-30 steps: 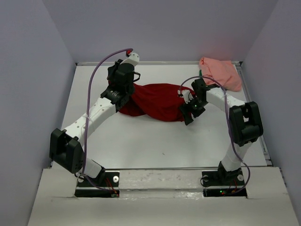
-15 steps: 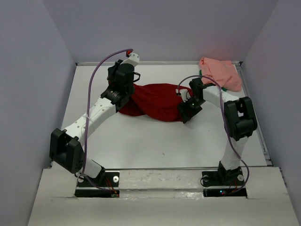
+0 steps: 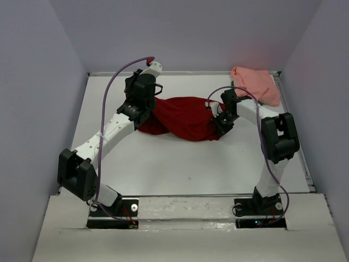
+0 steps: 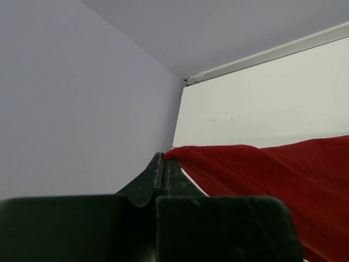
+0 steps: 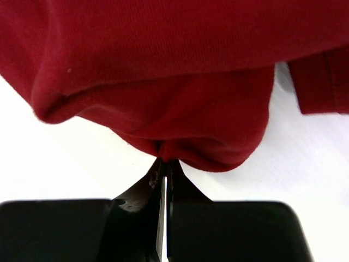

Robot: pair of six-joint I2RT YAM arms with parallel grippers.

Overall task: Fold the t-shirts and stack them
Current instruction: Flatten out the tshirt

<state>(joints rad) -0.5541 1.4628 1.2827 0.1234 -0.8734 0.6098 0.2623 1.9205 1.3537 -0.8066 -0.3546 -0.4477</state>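
Over the last second the right gripper (image 3: 219, 129) had moved in from the 4 o'clock side of the dark red t-shirt (image 3: 185, 117), and its jaws had gone from spread wide to pressed together on the cloth. The left arm and the shirt's bulk had kept their places.

In the top view the dark red t-shirt lay bunched across the middle of the white table (image 3: 180, 164), a little toward 12 o'clock from its centre, stretched loosely between the two arms. The right gripper (image 5: 163, 160) pinched a fold at the shirt's 3 to 4 o'clock end. In the right wrist view the red fabric (image 5: 163, 82) rose straight out of the closed fingertips and sagged in a rounded pouch around them, with bare table on both sides.

The left gripper (image 3: 144, 116) sat at the shirt's 9 o'clock end. In its wrist view the jaws (image 4: 165, 159) were shut tight on a thin corner of the red cloth (image 4: 272, 174), which ran away taut toward 3 o'clock above the table, with the grey wall (image 4: 82, 109) at 9 o'clock.

The salmon pink t-shirt (image 3: 256, 84) lay crumpled in the table's 1 o'clock corner, well apart from the red one and touched by neither gripper
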